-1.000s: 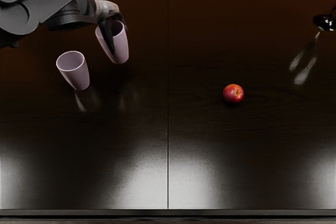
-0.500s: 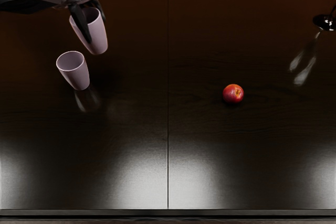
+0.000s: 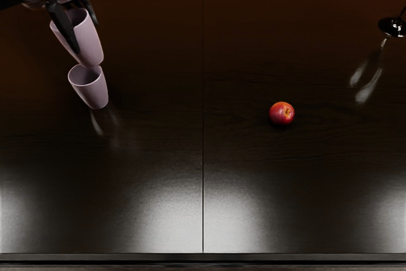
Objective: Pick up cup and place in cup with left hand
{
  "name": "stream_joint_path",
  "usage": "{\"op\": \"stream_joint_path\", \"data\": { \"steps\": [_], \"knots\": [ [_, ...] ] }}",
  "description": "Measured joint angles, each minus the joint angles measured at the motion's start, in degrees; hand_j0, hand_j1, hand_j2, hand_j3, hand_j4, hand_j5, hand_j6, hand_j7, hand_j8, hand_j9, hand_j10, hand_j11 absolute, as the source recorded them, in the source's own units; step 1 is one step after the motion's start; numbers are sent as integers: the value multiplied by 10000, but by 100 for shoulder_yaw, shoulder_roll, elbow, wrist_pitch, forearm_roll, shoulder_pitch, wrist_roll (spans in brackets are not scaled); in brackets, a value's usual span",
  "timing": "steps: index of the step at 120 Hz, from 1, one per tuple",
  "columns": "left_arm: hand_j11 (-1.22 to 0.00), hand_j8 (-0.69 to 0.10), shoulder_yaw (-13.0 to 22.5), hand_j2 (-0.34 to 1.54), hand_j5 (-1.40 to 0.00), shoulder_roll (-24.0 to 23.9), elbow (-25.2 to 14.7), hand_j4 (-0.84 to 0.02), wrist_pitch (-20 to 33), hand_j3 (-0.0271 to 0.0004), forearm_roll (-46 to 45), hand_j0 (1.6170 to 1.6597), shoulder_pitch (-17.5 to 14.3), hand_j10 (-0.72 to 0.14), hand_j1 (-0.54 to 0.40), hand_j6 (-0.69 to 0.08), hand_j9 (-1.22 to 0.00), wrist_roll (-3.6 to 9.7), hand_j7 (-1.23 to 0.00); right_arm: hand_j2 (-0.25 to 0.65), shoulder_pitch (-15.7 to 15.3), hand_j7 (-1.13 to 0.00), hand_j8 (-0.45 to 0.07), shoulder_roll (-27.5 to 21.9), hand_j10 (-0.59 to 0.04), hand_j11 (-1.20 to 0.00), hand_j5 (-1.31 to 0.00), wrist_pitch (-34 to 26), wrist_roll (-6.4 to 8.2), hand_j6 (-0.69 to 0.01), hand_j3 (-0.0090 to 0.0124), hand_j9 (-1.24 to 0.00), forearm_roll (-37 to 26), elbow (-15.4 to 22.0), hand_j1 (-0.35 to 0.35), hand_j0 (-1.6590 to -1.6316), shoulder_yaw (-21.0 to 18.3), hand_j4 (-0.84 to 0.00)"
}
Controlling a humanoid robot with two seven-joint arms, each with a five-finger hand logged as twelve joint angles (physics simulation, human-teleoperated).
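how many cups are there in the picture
2. One cup is in the left hand, at the upper left of the view; the other cup stands on the table just below it in the picture.

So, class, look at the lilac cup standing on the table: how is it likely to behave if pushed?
The standing cup would probably tip if pushed near the rim, since it narrows towards its base. Pushed low, it may slide, as the table looks smooth and glossy. Its thin, even wall suggests something light but stiff.
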Motion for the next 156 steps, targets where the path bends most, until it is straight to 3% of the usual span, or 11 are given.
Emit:
{"op": "stream_joint_path", "data": {
  "steps": [28, 34, 42, 47, 48, 49, 56, 67, 76, 116, 156],
  "knots": [
    [-8163, -1173, -2, 1590, -8622, 117, -72, -4438, -30, 1, -47, 16500, 44, -3020, -2082, -1832, -8312, -5, -8460, 0, 0, 0, -6, 0, -4, 0, -1, 2, 0, -7, 0, 0, 0, 2, -3491, -16581, 0, -4],
    [-8196, -1047, 4, 2061, -8582, 135, -77, -4363, -41, 1, -40, 16500, 50, -2688, -569, -1382, -8374, -5, -8465, 1, 0, 0, -5, 0, -4, 0, -1, 2, 0, -6, 0, 0, 0, 3, -3491, -16581, 0, -4],
    [-8082, -1119, 8, 3625, -8308, 142, -77, -4620, -27, 0, -31, 16544, 62, -2444, -812, -1327, -8298, -6, -8298, 2, 0, 0, -4, 0, -2, 0, -1, 2, 0, -5, 0, 0, 0, 3, -3491, -16581, 0, -3],
    [-7955, -996, 15, 3526, -8152, 149, -77, -3900, -49, 0, -16, 16577, 62, -2664, -540, -762, -8178, -7, -8193, 3, 0, 0, -2, 0, -1, 0, 0, 2, 0, -4, 0, 0, 0, 3, -3491, -16581, 0, -2],
    [-7953, -935, 15, 2220, -8193, 151, -76, -3527, -58, 0, -11, 16584, 62, -2574, 398, -964, -8188, -7, -8217, 3, 0, 0, -2, 0, 0, 0, 0, 2, 0, -4, 0, 0, 0, 3, -3491, -16581, 0, -2],
    [-7945, -724, 17, 2118, -8210, 152, -76, -3097, -64, 0, -11, 16589, 62, -2471, 644, -763, -8180, -7, -8219, 3, 0, 0, -2, 0, 0, 0, 0, 2, 0, -4, 0, 0, 0, 3, -3491, -16581, 0, -2],
    [-7863, -837, 22, 1415, -8164, 154, -75, -2753, -84, 0, 4, 16597, 66, -2712, 2115, -900, -8065, -9, -8093, 5, 0, 0, 0, 0, 2, 0, 0, 2, 0, -2, 0, 0, 0, 3, -3491, -16581, 0, 0],
    [-8011, -2661, 6, 1912, -8201, 153, -77, -3998, -77, 0, -28, 16587, 62, -4081, -300, -2691, -8160, -9, -8132, 3, 0, 0, -2, 0, 0, 0, 0, 2, 0, -4, 0, 0, 0, 3, -3491, -16581, 0, -2],
    [-8149, -2545, 2, 3096, -8526, 153, -78, -4553, -92, 0, -49, 16577, 53, -4288, -1002, -2546, -8204, -9, -8298, 3, 0, 0, -3, 0, -1, 0, -1, 2, 0, -5, 0, 0, 0, 3, -3491, -16581, 0, -3],
    [-8508, -3062, -5, 6029, -8909, 361, -80, -5245, -207, 0, -106, 16570, -6, -5006, -1704, -3159, -8560, -7, -8688, 1, 0, 0, -5, 0, -3, 0, -1, 3, 0, -7, 0, -1, 0, 3, -3491, -16581, 0, -4],
    [-8755, -3441, -20, 6786, -9190, 379, -80, -5651, -349, 0, -299, 16573, 1, -5386, -1694, -3529, -8809, -7, -8943, 1, 0, 0, -6, 0, -4, 0, -1, 3, 0, -7, 0, -1, 0, 3, -3491, -16581, 0, -5]
  ]
}}
